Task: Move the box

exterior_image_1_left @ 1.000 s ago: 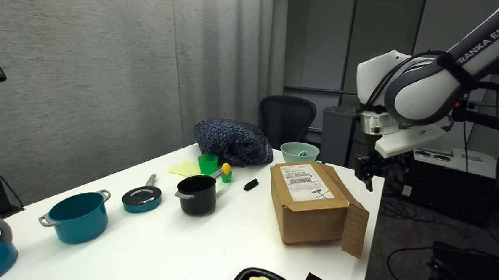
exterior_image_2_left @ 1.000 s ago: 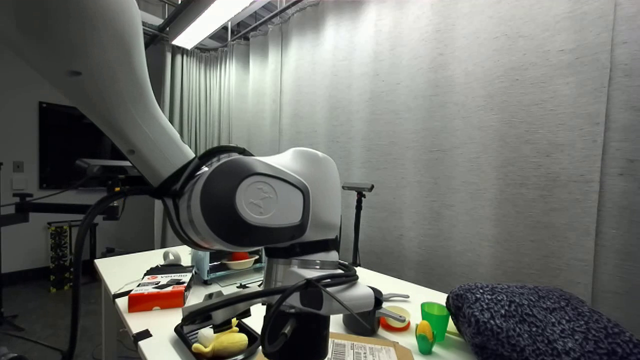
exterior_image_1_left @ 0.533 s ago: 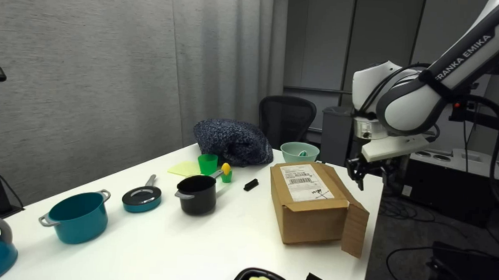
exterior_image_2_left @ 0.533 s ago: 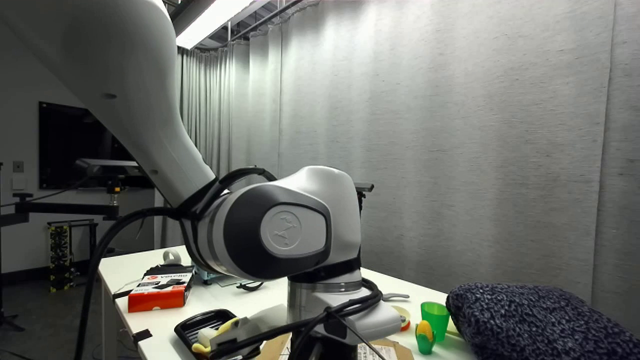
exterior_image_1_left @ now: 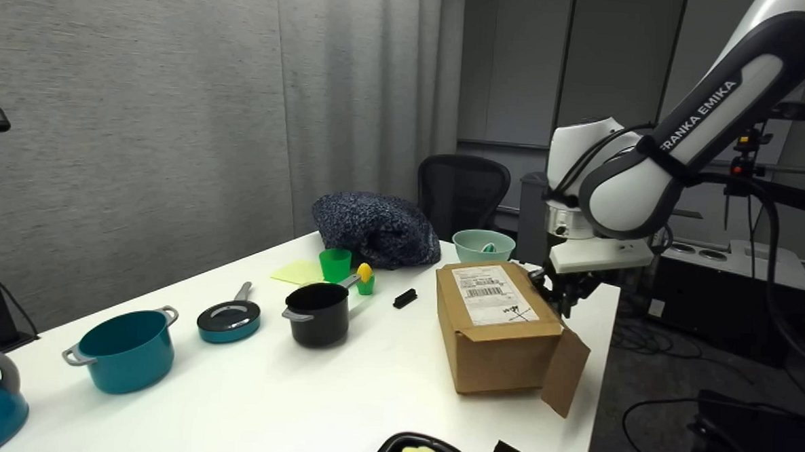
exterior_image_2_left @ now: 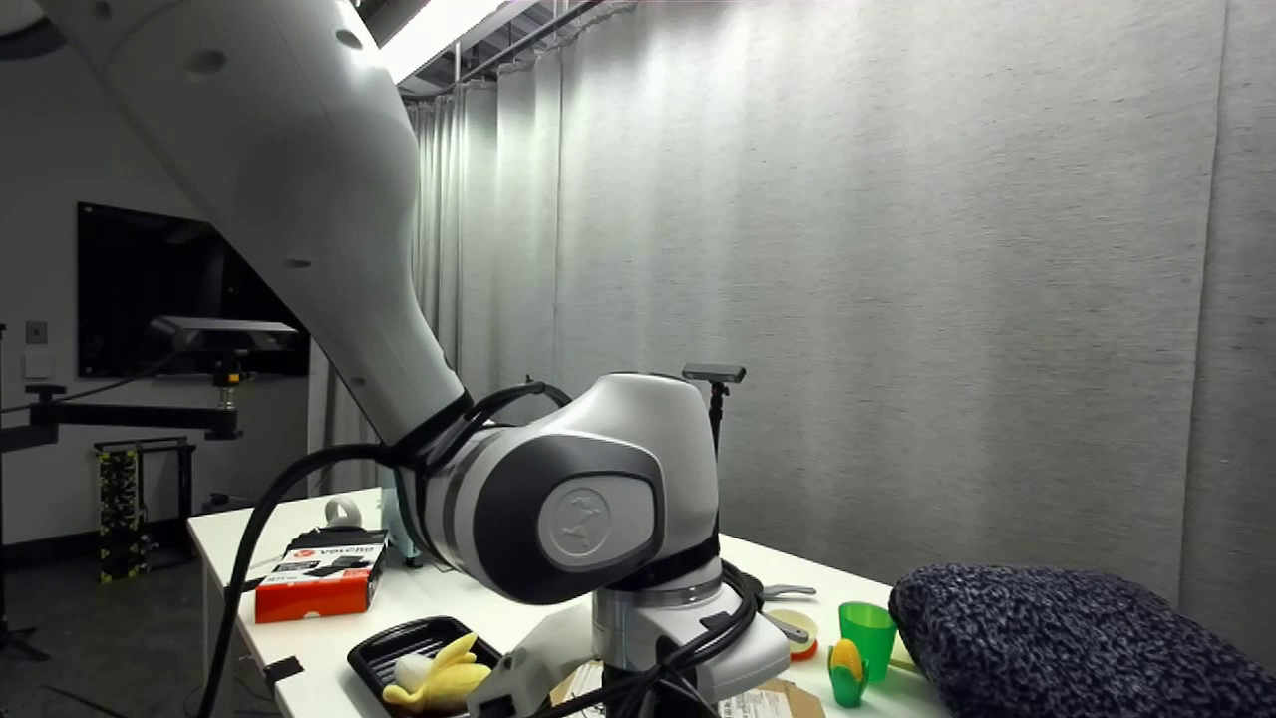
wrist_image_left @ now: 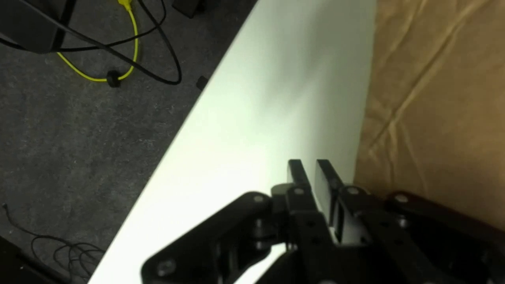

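The box (exterior_image_1_left: 505, 363), brown cardboard with a white label (exterior_image_1_left: 493, 295) on top, stands on the white table near its edge. One end flap (exterior_image_1_left: 566, 374) hangs outward. My gripper (exterior_image_1_left: 566, 308) is low beside the box's long side, on the table-edge side. In the wrist view the box wall (wrist_image_left: 438, 106) fills the right, and my gripper (wrist_image_left: 309, 162) shows a narrow gap between its fingers with nothing in it. Whether the outer side of the gripper touches the cardboard I cannot tell. In an exterior view the arm hides most of the box (exterior_image_2_left: 809, 700).
The table edge (wrist_image_left: 177, 136) runs close on the gripper's outer side, with floor below. A black pot (exterior_image_1_left: 320, 324), a teal pot (exterior_image_1_left: 128, 360) and a mint bowl (exterior_image_1_left: 469, 248) share the table. A black tray (exterior_image_2_left: 374, 653) holding a yellow toy stands off the box's flap end.
The arm has come down and over to the box's side, and the jaws have drawn from wide to a narrow gap. The end flap has swung slightly; the box body has not moved.
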Robot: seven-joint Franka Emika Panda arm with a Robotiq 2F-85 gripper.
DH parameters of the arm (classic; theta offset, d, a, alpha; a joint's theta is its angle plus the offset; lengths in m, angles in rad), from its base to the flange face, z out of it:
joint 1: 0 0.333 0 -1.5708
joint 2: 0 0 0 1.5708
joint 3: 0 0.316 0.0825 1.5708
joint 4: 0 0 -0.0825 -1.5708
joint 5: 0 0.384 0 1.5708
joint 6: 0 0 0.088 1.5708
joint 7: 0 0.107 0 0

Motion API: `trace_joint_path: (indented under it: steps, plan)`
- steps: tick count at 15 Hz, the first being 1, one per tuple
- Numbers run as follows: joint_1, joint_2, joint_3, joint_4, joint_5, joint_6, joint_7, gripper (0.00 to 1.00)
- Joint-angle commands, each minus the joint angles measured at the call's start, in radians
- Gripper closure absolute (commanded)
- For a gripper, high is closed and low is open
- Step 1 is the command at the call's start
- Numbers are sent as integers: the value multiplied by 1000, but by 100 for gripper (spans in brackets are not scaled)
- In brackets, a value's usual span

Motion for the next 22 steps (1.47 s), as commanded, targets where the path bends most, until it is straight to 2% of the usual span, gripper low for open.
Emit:
trace_joint_path:
  steps: [1, 9, 13, 16, 22]
  plan:
    - [58, 48, 1, 65, 81, 29, -60, 100]
    - [146, 54, 44, 170, 192, 33, -148, 100]
    - [160, 65, 55, 190, 229, 17, -197, 100]
    - [153, 79, 53, 201, 270, -38, -251, 100]
    - [181, 104, 48, 188, 332, -26, -165, 100]
